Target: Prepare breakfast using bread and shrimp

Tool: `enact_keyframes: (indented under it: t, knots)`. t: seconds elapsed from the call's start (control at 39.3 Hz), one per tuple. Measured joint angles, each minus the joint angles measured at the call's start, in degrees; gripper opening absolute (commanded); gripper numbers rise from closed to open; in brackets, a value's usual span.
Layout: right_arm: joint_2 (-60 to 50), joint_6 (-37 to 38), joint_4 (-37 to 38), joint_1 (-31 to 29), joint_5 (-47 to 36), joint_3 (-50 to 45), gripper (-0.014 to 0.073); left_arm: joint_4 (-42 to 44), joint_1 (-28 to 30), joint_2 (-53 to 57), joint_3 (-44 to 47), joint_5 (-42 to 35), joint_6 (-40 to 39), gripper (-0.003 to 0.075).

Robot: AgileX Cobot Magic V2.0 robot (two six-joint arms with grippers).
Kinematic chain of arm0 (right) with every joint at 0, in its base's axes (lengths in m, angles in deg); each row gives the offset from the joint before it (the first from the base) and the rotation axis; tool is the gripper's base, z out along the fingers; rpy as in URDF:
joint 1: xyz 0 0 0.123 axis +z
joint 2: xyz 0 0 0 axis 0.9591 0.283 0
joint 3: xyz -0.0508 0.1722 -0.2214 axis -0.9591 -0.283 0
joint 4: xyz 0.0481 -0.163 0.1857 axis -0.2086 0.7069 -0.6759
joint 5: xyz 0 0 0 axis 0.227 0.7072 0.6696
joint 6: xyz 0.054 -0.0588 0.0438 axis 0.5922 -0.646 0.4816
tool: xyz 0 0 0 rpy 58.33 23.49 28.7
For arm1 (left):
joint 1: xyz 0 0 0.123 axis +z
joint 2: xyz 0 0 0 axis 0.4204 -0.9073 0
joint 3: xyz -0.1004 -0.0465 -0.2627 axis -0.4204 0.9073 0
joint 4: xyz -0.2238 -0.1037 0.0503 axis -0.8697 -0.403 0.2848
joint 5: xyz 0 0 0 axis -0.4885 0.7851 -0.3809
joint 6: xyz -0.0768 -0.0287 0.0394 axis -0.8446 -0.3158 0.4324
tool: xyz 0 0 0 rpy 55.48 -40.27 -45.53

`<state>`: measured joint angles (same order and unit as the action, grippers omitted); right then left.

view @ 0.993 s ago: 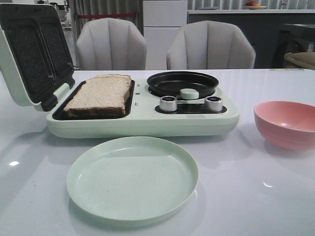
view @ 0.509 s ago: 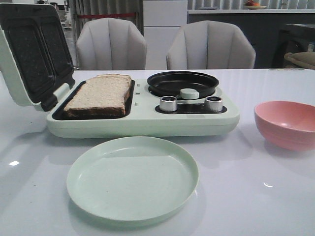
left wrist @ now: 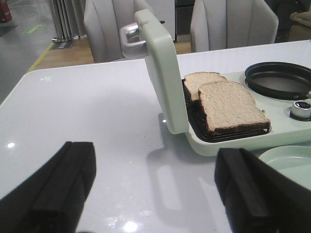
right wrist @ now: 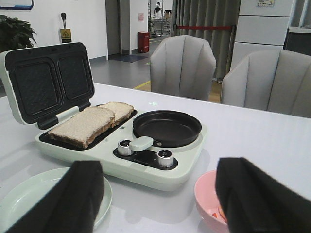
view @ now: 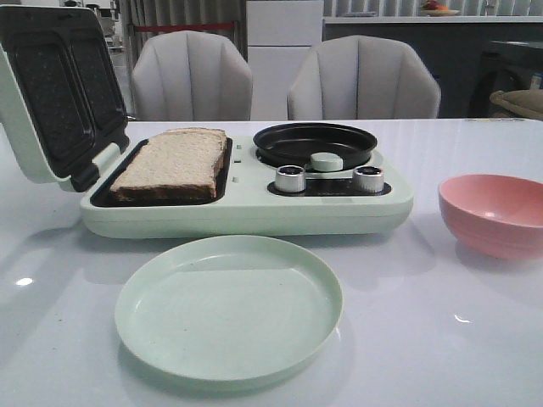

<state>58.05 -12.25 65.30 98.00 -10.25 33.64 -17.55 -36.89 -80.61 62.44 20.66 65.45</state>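
Two bread slices lie side by side on the lower plate of the open sandwich maker; they show in the front view, the left wrist view and the right wrist view. A bit of orange-pink shrimp shows inside the pink bowl, mostly hidden behind a finger. My left gripper is open and empty over bare table, left of the sandwich maker. My right gripper is open and empty, in front of the machine between the plate and the bowl. Neither gripper shows in the front view.
The sandwich maker's lid stands open at the left. A black round pan sits on its right half, behind two knobs. A pale green plate lies in front. The pink bowl stands at the right. Two grey chairs stand behind the table.
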Motion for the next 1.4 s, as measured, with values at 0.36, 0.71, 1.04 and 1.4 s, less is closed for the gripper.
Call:
enact_keyframes:
  t: [0.36,0.71,1.04,1.4]
  knots:
    - [0.00,0.00,0.00,0.00,0.00,0.00,0.0582,-0.13,0.00,0.00,0.00,0.00,0.00,0.0565]
    - [0.00,0.09,0.00,0.00,0.00,0.00,0.0582,-3.11,0.00,-0.11,-0.25,-0.84,0.00,0.0565]
    - [0.00,0.09,0.00,0.00,-0.02,0.00,0.0582,-3.38,0.00,-14.64,-13.76,-0.84,0.00,0.0565]
    - [0.00,0.09,0.00,0.00,-0.02,0.00,0.0582,-3.38,0.00,-41.27,-31.58,-1.20,-0.95,0.0565]
